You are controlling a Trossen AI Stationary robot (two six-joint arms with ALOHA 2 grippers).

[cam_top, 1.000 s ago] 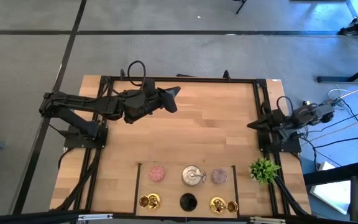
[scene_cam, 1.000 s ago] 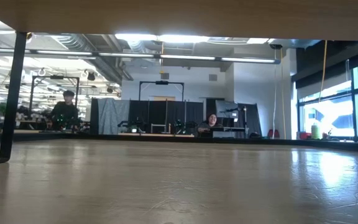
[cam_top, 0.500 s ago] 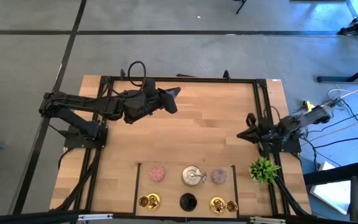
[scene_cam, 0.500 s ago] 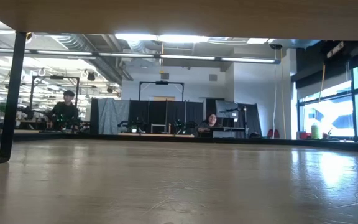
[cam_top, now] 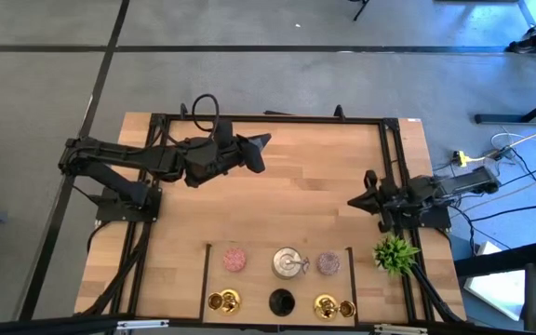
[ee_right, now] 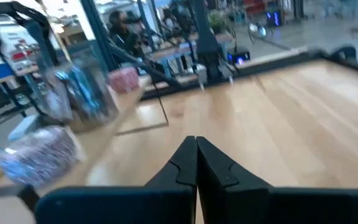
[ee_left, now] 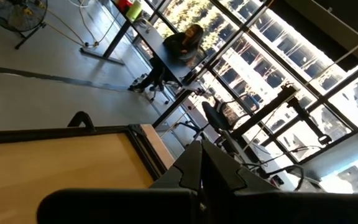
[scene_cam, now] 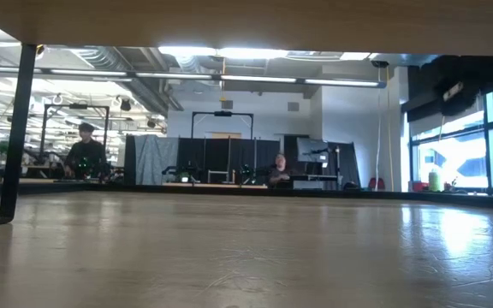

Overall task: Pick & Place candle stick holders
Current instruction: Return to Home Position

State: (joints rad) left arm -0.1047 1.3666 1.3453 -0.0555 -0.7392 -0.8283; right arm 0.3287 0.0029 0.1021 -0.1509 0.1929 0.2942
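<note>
Along the table (cam_top: pixel 314 186) edge at the bottom of the high view, a dark-framed shelf (cam_top: pixel 205 272) carries every one of the candle stick holders. Row toward the table's middle: pink glittery holder (cam_top: pixel 235 259), silver holder (cam_top: pixel 289 262), mauve glittery holder (cam_top: pixel 328 263), each apart from its neighbour. Row at the edge: gold pair (cam_top: pixel 223 301), black holder (cam_top: pixel 281 301), second gold pair (cam_top: pixel 333 305). Nothing of the set lies loose on the open boards. Green plant (cam_top: pixel 395 253) stands just outside the shelf on the right arm's side. Left gripper (cam_top: pixel 266 140) hangs over the far half of the table, well apart from the shelf; its wrist view shows the fingers pressed together with nothing between them. Right gripper (cam_top: pixel 353 200) sits close to its own base at the table's right side, fingers likewise closed and empty, pointing across the boards. Judgement: placing looks finished, and the step in hand reads as parking the arms at home. Next move calls for folding each arm to rest, with the right arm's path kept off the plant and the shelf frame; no grasp needed.
</note>
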